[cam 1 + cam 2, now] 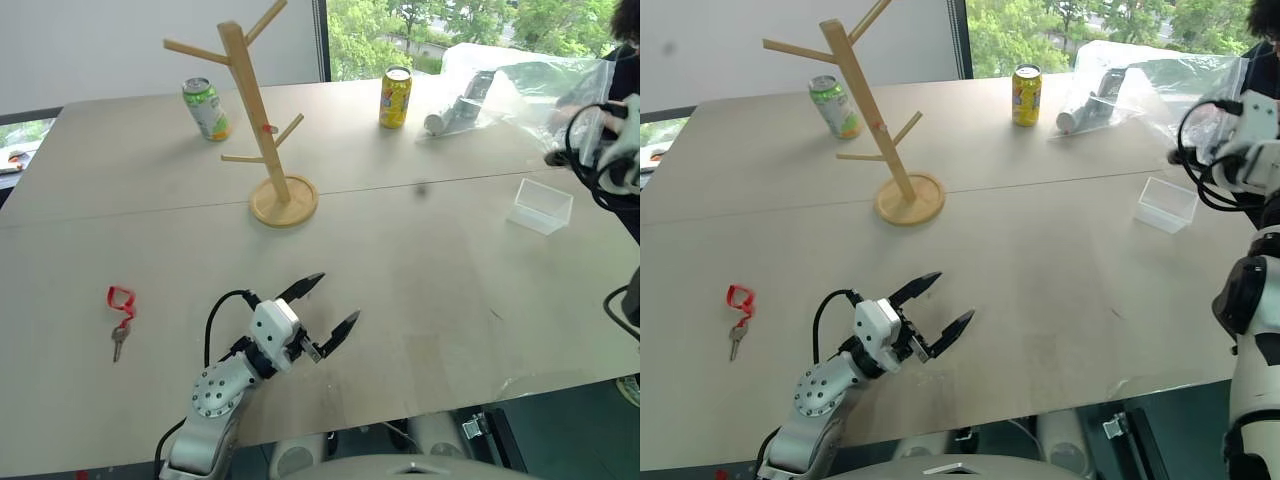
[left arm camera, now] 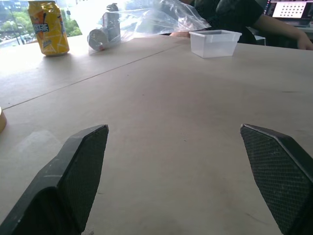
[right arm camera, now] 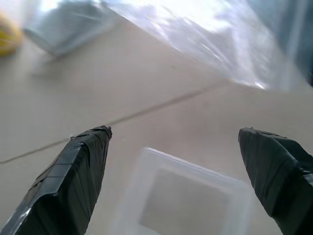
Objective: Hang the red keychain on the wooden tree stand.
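The red keychain (image 1: 120, 298), a small red loop with a silver key below it, lies flat on the table at the near left. Far behind it, the wooden tree stand (image 1: 255, 110) is upright on its round base (image 1: 285, 201), with bare pegs. My left gripper (image 1: 338, 297) is open and empty, low over the table, to the right of the keychain and well apart from it. Off at the table's right side, my right gripper (image 3: 174, 130) is open over a clear plastic box (image 3: 186, 200), with nothing between its fingers.
A green can (image 1: 206, 108) stands behind and left of the stand, and a yellow can (image 1: 396, 96) at the back centre. A crumpled clear plastic bag (image 1: 520, 80) holding a grey object lies at the back right. A person's arm (image 2: 274, 27) rests beyond the box.
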`<state>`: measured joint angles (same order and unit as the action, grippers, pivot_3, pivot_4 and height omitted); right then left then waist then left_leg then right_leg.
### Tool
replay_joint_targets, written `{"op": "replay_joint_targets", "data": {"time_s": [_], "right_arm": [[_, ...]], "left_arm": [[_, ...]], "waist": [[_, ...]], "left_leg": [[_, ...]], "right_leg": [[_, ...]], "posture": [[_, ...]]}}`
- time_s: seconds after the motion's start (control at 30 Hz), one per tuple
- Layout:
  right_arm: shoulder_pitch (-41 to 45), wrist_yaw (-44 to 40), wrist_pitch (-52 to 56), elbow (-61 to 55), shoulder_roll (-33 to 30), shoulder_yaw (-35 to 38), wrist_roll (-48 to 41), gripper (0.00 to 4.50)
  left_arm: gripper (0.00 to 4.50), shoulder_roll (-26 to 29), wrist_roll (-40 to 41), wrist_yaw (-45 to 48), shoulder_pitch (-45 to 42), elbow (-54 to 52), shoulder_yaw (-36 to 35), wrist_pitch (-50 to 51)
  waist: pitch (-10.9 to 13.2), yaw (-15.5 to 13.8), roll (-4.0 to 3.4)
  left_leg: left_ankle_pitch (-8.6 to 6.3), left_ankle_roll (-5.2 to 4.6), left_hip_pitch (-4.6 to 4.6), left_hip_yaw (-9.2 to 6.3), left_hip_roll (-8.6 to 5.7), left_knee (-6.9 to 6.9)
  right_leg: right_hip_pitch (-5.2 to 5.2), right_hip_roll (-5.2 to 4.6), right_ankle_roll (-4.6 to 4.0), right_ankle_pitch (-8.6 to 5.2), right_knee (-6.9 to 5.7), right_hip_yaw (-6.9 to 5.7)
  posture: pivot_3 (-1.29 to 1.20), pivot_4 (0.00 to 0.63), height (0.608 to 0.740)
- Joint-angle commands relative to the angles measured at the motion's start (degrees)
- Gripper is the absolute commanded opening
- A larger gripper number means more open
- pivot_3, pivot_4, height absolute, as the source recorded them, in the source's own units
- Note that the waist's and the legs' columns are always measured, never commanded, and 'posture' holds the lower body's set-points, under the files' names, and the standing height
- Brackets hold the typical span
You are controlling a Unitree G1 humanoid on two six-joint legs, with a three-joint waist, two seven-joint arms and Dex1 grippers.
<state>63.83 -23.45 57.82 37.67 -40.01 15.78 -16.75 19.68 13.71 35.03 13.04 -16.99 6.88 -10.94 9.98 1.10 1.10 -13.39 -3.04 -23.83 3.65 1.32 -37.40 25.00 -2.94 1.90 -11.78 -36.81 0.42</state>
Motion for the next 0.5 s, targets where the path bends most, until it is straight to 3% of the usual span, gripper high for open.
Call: {"op": "replay_joint_targets", "data": {"time_s": [0.03,0.2,0.37,0.5], "right_arm": [[-8.7,-4.0,-4.3,-22.6,6.6,0.8,-6.9,4.44],[-28.7,-11.1,-19.3,-45.7,16.9,-4.4,-10.3,4.44],[-41.7,-28.9,-37.9,-46.2,15.2,-11.4,-8.7,4.44],[-47.1,-41.6,-47.5,-42.4,12.3,-15.6,-8.5,4.44]], "left_arm": [[4.50,-1.0,1.0,-3.9,-1.4,-2.3,-3.3,2.2],[4.50,-7.0,2.5,-17.3,-4.9,-7.5,-9.3,13.0],[4.50,-12.1,1.1,-29.2,-6.9,-14.3,-12.2,23.9],[4.50,-14.1,-0.9,-37.1,-8.1,-22.1,-13.8,33.6]], "waist": [[0.0,-0.2,0.02],[0.0,-0.8,0.03],[0.0,-0.7,0.04],[0.0,-0.6,0.09]], "left_leg": [[0.00,0.00,-0.01,-0.09,0.01,0.01],[0.00,0.00,-0.23,-0.42,-0.01,-0.10],[-0.08,-0.14,-0.61,-0.61,-0.10,-0.84],[-0.10,-0.18,-0.54,-0.74,-0.12,-1.05]], "right_leg": [[-0.02,0.03,0.01,0.00,-0.01,-0.07],[-0.08,-0.05,0.04,0.01,0.02,-0.44],[-0.14,-0.14,0.37,0.21,0.06,-0.59],[-0.36,-0.11,0.44,0.24,0.11,-0.69]], "posture": [[0.00,0.150,0.740],[0.00,0.150,0.740],[0.00,0.150,0.740],[0.00,0.150,0.740]]}}
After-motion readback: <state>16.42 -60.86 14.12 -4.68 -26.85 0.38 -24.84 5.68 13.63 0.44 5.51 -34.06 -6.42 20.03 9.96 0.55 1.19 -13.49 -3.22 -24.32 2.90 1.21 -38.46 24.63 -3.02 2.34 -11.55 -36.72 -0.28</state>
